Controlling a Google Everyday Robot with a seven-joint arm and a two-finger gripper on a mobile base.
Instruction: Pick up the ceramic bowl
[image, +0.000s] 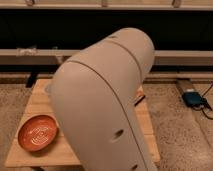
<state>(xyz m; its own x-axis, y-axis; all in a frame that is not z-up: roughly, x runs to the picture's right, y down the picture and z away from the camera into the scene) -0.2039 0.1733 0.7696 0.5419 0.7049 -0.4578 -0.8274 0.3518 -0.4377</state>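
At eight o'clock on pale wooden table (40, 102), wide orange-red ceramic bowl (38, 133) with pale swirls. Centre to right, bulky beige arm casing (107, 105) hiding gripper, open or closed impossible to tell. Best to straddle bowl's rim and pinch squarely

A test lab is being suggested by speckled floor (176, 142), wooden table (38, 103) and cabled blue box (192, 98). The gripper is being hidden by the arm (105, 100).
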